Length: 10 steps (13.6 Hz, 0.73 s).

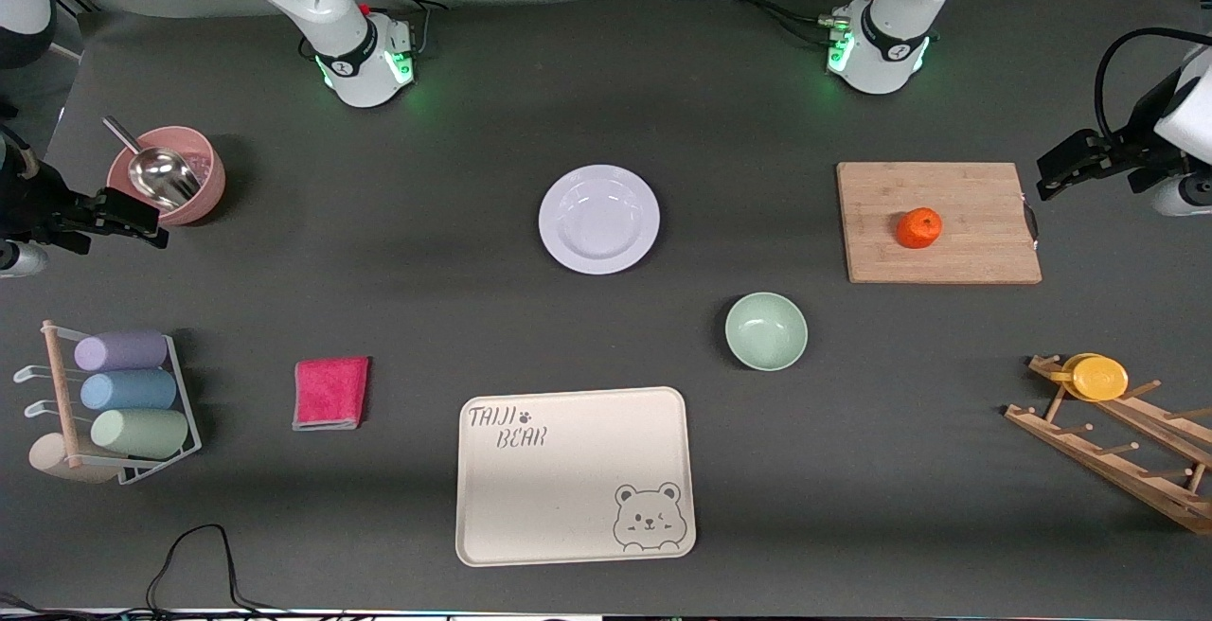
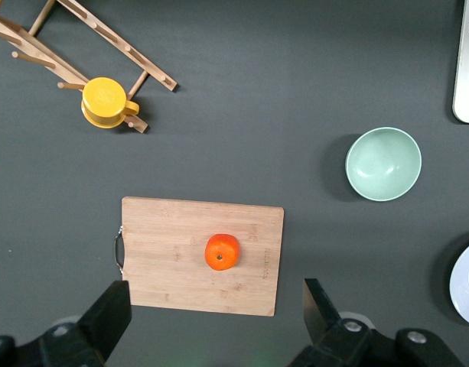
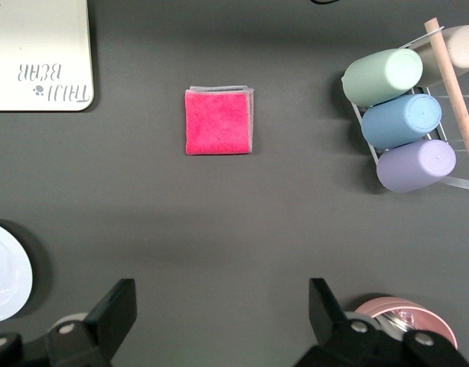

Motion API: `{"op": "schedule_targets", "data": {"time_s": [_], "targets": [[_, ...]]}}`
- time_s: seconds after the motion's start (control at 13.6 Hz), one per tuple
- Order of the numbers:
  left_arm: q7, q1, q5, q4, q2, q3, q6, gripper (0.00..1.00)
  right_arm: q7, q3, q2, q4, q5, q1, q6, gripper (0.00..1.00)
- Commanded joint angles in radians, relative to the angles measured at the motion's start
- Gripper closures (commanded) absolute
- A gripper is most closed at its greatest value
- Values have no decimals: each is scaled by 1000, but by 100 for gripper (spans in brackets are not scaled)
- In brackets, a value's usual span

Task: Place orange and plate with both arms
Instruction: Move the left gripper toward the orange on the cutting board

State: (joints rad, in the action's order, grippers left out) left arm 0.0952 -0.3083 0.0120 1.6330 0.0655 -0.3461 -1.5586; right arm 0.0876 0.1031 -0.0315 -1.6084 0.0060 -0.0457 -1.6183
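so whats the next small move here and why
Probably lower the open left end effector toward the orange on the cutting board. Both arms wait high at the table ends, and the plate lies untouched; right end effector is open too.

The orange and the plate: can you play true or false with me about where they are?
1. The orange sits on the wooden board. True.
2. The plate has food on it. False: it is bare.
3. The green bowl is nearer the front camera than the plate. True.
4. The left gripper holds the orange. False: its jaws are open, high over the board.
5. The right gripper is shut. False: its jaws are open.
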Motion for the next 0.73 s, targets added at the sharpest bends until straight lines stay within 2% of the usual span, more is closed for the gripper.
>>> {"op": "schedule_targets", "data": {"time_s": [0.0, 0.22, 0.37, 0.51, 0.66], "targets": [[-17, -6, -9, -25, -9, -4, 23, 0, -25, 3, -2, 8, -9, -5, 9, 0], [-15, -5, -10, -27, -24, -2, 22, 0, -25, 3, -2, 8, -8, -5, 9, 0], [-5, 9, -4, 1, -23, -5, 87, 0, -25, 3, -2, 8, -8, -5, 9, 0], [0, 0, -3, 75, -23, -5, 72, 0, -25, 3, -1, 8, -8, -5, 9, 0], [11, 0, 2, 177, -10, -4, 5, 0, -25, 3, -1, 8, -8, -5, 9, 0]]}}
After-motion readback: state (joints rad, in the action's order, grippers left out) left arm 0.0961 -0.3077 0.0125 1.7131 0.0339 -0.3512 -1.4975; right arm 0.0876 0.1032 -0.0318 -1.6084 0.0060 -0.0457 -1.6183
